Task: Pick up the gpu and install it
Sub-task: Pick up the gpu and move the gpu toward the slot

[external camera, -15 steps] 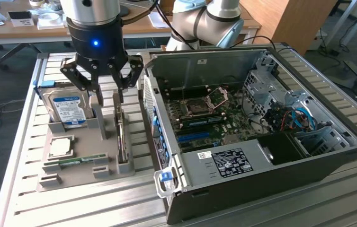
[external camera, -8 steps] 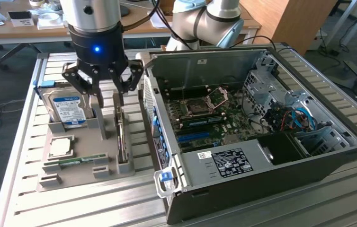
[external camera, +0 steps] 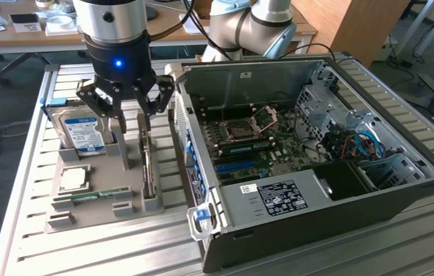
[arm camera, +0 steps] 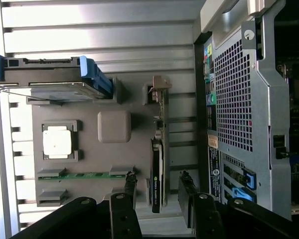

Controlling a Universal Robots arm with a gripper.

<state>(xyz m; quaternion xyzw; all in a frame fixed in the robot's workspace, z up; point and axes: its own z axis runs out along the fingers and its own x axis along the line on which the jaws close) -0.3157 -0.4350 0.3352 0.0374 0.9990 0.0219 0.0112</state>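
Hovering beside the hard drive (external camera: 83, 133), the released pincer (external camera: 129, 123) hangs empty above the gpu (external camera: 148, 172), standing on edge in its grey holder (external camera: 102, 172), where an off-centre squeeze might tip it against the computer case (external camera: 386, 213).

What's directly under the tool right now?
The gpu, standing on edge in the gray holder, lined up with the gap of the open tool. Its lower edge sits in the holder's slots, so that part is hidden.
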